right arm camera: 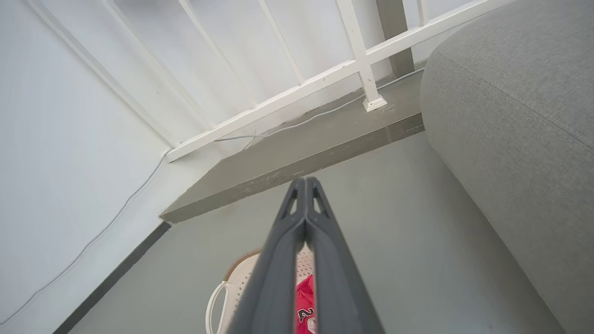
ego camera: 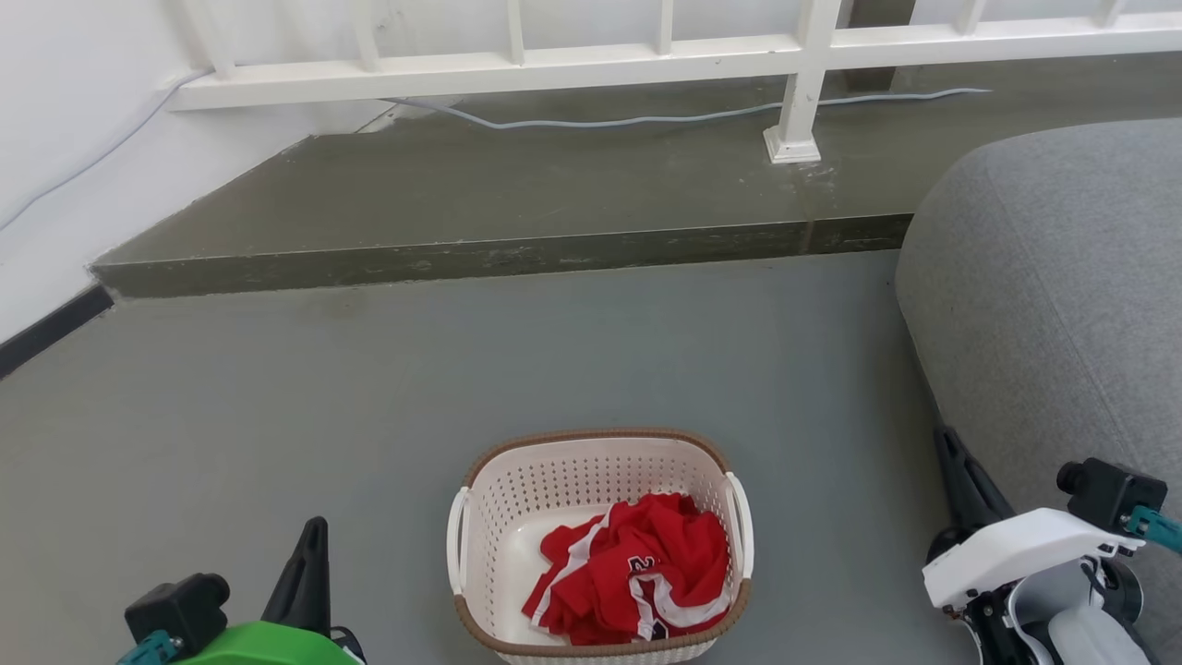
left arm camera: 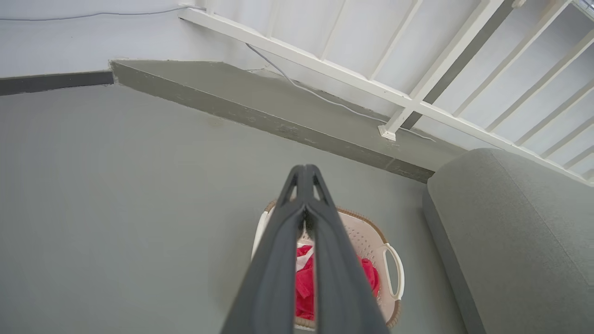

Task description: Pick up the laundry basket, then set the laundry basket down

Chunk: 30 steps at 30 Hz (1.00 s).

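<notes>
The grey floor (ego camera: 277, 416) took up most of the scene. A grey sofa (ego camera: 1043, 305) rose just outside the right gripper (ego camera: 946, 443), and a raised step (ego camera: 517, 199) under a white railing (ego camera: 517, 69) ran well ahead of both grippers.

The laundry basket (ego camera: 572, 480) stood upright and flat on the floor between the two grippers, a little forward of them and apart from each. A red garment (ego camera: 637, 573) lay crumpled inside, heaped toward the right gripper's side.

The left gripper (ego camera: 316, 528) and the right gripper both had their fingers pressed together and held nothing. Each pointed forward past the basket.

The basket's left handle (ego camera: 455, 545) faced the left gripper, and its right handle (ego camera: 744, 526) faced the right gripper.

This layout fitted either a basket waiting to be lifted or one already back on the floor and let go. The pictures did not settle which.

As for handling, the basket looked too wide for one gripper. It would probably carry best by both handles at once, with both sides kept at the same height. The garment's off-centre weight could tilt it toward the right gripper.
</notes>
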{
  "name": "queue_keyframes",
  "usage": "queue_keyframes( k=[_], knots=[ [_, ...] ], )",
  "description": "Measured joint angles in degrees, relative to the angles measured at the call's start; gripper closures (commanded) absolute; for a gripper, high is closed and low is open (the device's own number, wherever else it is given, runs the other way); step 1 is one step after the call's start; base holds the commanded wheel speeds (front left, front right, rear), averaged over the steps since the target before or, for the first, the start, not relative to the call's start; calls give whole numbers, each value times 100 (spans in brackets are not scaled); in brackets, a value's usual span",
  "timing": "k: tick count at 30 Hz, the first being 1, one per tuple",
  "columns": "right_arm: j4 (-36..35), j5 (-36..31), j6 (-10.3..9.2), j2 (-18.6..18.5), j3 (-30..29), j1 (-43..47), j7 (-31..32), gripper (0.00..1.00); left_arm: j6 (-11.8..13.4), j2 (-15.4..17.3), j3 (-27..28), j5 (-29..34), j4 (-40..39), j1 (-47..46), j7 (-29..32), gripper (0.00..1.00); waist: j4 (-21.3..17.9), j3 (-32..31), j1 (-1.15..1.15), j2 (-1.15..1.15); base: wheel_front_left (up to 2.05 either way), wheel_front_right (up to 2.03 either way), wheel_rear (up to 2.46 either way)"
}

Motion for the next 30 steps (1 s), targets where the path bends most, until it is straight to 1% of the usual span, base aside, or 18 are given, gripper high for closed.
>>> queue_keyframes(
  k=[11, 30],
  knots=[
    [62, 912, 156, 62, -263, -25, 162, 100, -149, -38, 227, -911, 143, -32, 186, 100, 42, 6, 0, 0, 0, 0, 0],
    [240, 2325, 398, 197, -670, -208, 414, 100, -420, -109, 591, -2260, 381, -283, 441, 100, 107, 13, 0, 0, 0, 0, 0]
  ],
)
